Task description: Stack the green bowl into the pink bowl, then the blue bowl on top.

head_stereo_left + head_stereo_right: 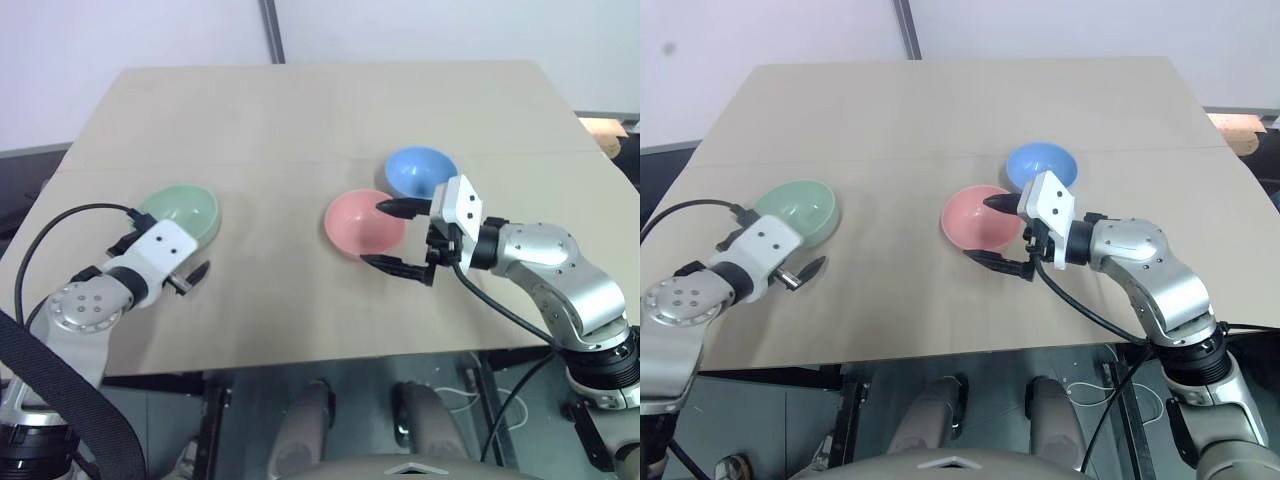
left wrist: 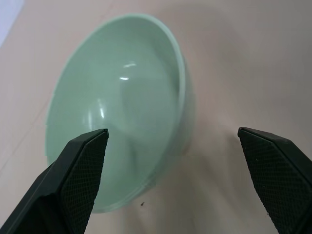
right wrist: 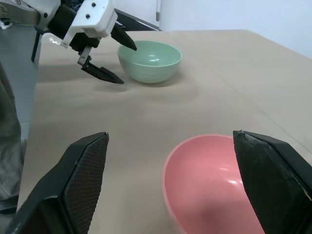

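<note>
The green bowl (image 1: 183, 212) stands on the table's left side. My left gripper (image 3: 118, 57) is open at its near rim, one finger (image 2: 78, 170) over the inside and the other (image 2: 278, 165) outside, beside the wall. The pink bowl (image 1: 362, 222) sits right of the middle, with the blue bowl (image 1: 421, 171) just behind it to the right, almost touching. Pointing leftward, my right gripper (image 1: 372, 233) hangs open over the pink bowl's right side, holding nothing. All the bowls are upright and empty.
The bowls rest on a beige table (image 1: 300, 120) whose front edge runs just below both arms. A black cable (image 1: 60, 225) loops off my left wrist above the table's left corner. A white wall rises behind the far edge.
</note>
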Robot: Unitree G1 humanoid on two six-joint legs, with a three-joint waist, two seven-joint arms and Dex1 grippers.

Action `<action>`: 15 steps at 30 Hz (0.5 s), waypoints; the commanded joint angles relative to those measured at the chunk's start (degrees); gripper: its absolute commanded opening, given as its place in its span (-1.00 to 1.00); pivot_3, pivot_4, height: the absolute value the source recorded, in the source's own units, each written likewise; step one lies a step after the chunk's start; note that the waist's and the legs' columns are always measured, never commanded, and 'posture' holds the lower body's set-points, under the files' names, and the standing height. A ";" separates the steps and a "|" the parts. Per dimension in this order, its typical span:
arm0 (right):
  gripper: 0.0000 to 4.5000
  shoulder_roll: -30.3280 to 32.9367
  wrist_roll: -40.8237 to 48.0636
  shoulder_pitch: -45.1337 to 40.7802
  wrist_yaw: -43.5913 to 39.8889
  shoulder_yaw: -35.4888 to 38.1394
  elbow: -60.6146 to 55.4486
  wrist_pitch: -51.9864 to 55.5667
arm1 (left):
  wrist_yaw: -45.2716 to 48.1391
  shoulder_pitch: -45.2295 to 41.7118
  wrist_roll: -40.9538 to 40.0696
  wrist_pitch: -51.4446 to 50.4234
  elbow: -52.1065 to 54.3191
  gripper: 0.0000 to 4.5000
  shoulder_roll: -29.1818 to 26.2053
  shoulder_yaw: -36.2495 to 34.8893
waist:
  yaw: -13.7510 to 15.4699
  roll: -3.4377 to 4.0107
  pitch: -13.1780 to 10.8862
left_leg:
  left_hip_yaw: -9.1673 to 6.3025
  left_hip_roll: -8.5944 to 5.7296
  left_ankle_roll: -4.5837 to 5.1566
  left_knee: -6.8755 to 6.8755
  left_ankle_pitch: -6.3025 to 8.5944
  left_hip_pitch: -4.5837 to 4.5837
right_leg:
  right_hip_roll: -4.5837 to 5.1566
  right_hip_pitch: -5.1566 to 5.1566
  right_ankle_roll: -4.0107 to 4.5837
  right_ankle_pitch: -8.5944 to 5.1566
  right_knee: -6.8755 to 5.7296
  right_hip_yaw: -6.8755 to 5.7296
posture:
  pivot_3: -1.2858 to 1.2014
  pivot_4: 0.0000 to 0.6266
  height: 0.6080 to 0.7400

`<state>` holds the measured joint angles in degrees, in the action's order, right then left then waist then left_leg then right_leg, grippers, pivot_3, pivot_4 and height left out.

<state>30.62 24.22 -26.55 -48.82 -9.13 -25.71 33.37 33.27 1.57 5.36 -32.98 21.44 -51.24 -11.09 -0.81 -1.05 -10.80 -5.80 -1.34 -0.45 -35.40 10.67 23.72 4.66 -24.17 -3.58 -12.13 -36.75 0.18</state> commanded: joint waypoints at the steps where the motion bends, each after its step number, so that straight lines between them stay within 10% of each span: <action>1: 0.99 0.23 -0.23 0.28 0.48 0.46 -1.70 -1.48 | -1.68 -2.65 4.85 0.91 -2.39 0.77 -1.66 3.90 | -0.01 0.00 -0.01 | 0.00 0.00 0.00 0.00 0.00 0.01 | 0.00 -0.01 -0.01 0.00 0.00 0.00 | 0.03 -0.52 1.00; 10: 0.99 1.61 -0.83 2.90 0.75 1.87 -1.81 -2.79 | 0.07 -7.29 5.56 6.19 -4.70 -0.99 -1.93 6.46 | 0.01 -0.01 -0.01 | 0.00 -0.01 0.00 0.00 0.00 0.02 | 0.02 -0.02 -0.06 0.04 0.00 0.00 | 0.03 -0.52 1.00; 15: 0.99 2.60 -1.12 5.42 2.05 3.41 -3.10 -2.82 | 5.10 -12.57 -0.34 8.47 -0.41 -0.99 0.13 6.80 | 0.15 -0.01 -0.01 | -0.01 -0.01 0.00 0.00 0.00 0.02 | 0.01 -0.01 -0.08 0.05 0.00 -0.01 | 0.03 -0.52 1.00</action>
<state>32.72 22.83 -21.46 -47.49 -8.01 -26.19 31.53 36.63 -8.55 7.24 -26.06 17.30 -51.30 -3.77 -0.66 -1.06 -10.81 -5.81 -1.35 -0.45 -35.41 10.67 23.74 4.68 -24.19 -3.66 -12.08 -36.76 0.17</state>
